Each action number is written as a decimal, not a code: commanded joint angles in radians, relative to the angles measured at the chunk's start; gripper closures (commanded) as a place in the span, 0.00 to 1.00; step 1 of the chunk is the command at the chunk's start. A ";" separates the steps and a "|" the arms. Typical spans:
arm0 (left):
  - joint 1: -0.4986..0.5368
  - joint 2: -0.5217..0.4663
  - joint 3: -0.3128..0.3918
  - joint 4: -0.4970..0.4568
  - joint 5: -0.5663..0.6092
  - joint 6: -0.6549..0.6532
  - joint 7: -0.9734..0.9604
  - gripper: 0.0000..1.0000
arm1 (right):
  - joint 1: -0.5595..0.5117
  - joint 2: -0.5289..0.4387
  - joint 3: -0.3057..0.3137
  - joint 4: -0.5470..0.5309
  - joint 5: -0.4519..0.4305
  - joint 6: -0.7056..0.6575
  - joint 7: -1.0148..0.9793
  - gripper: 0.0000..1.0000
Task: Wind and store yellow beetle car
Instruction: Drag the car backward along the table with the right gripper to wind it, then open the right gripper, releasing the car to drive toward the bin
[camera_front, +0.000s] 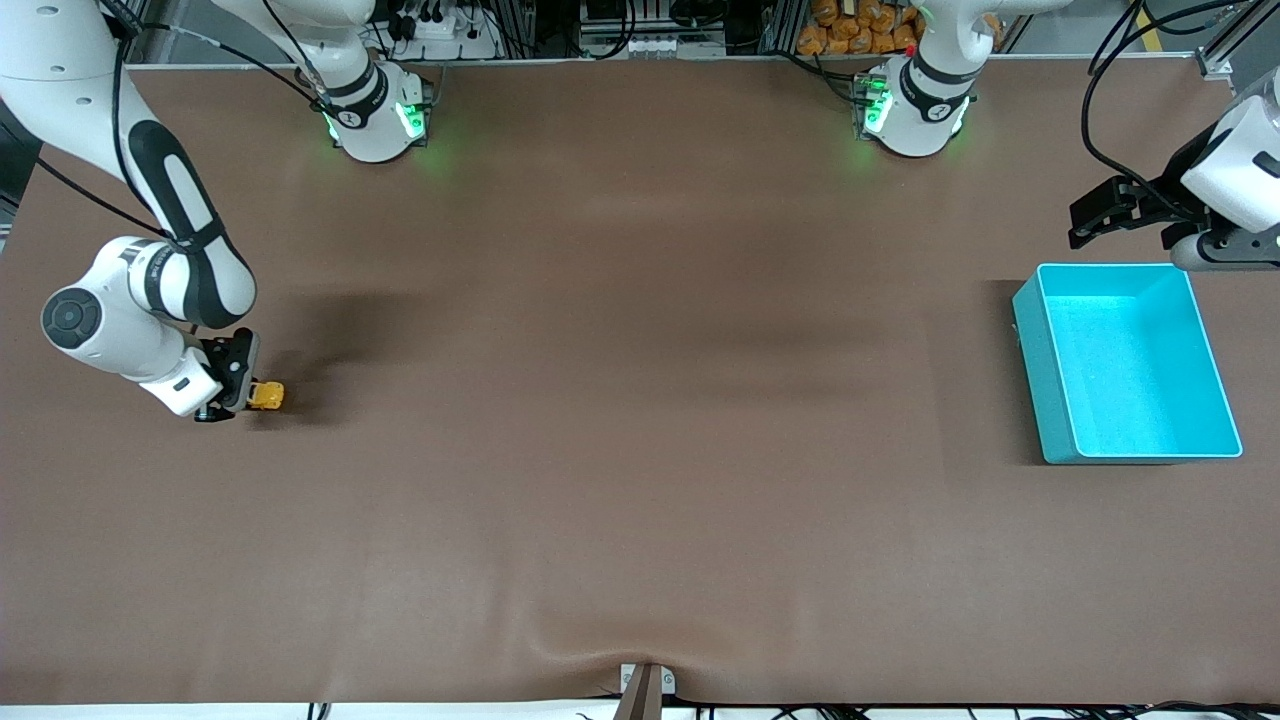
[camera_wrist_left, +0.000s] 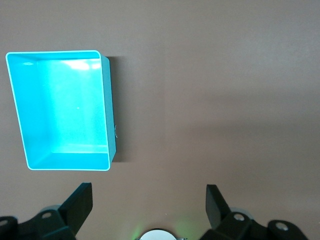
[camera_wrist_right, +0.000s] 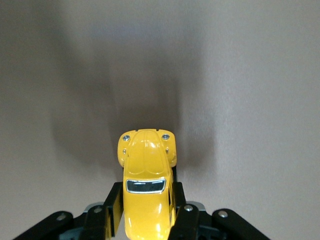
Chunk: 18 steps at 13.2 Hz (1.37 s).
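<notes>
yellow beetle car (camera_front: 266, 396) low at the right arm's end of the table, pinched between the fingers of the right gripper (camera_front: 232, 392); we see the jaws closed on its flanks, nose poking out ahead. whether the wheels touch the mat, we cannot tell. risk as we judge it: rounded glossy body, narrow grip, so a pull-back to wind could let it twist or slip free. turquoise bin (camera_front: 1045, 345) sits well apart, empty. left gripper (camera_wrist_left: 149, 206) waits near it, spread wide, holding nothing.
</notes>
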 joint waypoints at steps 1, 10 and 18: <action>0.006 0.015 0.007 0.031 -0.005 -0.005 -0.012 0.00 | -0.047 0.127 0.007 0.048 -0.008 0.048 -0.035 0.72; 0.012 0.021 0.007 0.055 -0.005 -0.010 -0.014 0.00 | -0.082 0.138 0.009 0.114 -0.005 0.024 -0.084 0.30; 0.013 0.029 0.007 0.069 -0.005 -0.013 -0.014 0.00 | -0.075 0.138 0.015 0.373 0.012 -0.350 -0.076 0.00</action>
